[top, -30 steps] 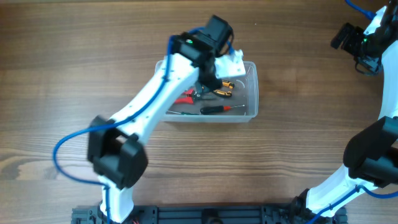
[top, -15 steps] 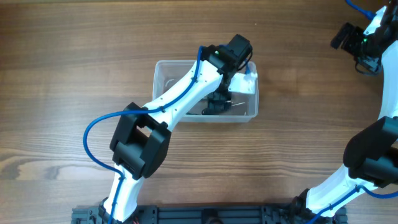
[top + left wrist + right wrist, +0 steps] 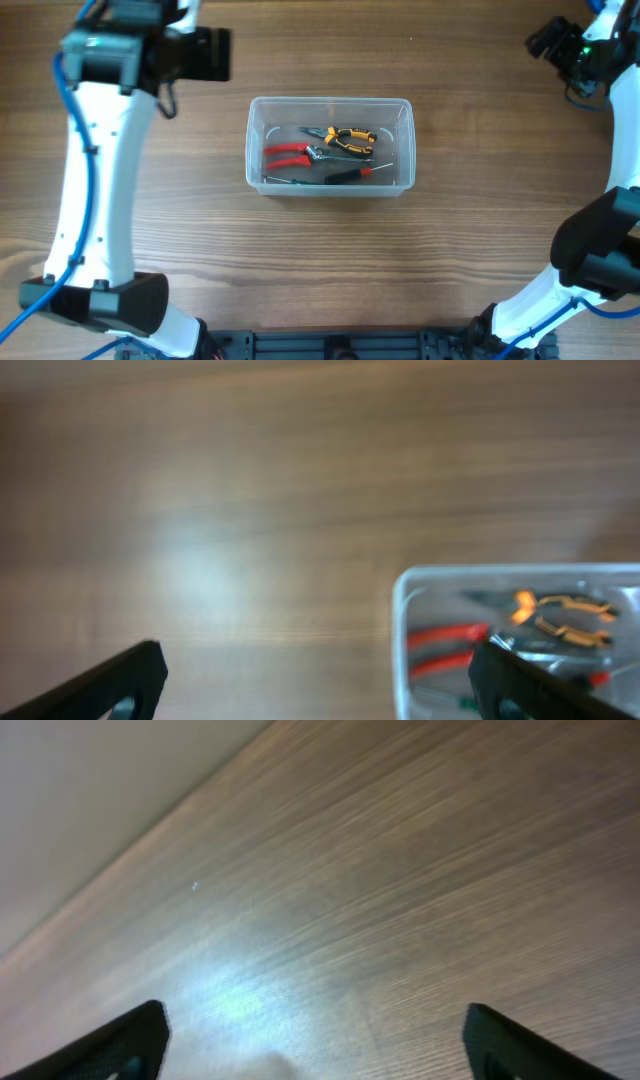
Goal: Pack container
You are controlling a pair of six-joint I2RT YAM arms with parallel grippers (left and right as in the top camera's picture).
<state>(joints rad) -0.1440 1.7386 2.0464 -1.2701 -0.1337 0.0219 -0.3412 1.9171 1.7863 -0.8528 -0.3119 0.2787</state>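
Gaping wide, left gripper [image 3: 318, 678] empty

wide-apart jaws over wooden table [image 3: 250, 510], container [image 3: 402, 622] with tools [image 3: 450, 633] at lower right

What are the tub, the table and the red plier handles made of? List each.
Tub: likely clear plastic; see-through walls, faint shine.
Table: wood or wood-look laminate; brown grain lines, slight sheen.
Red handles: probably plastic or rubbery sleeves; uniform bright colour.
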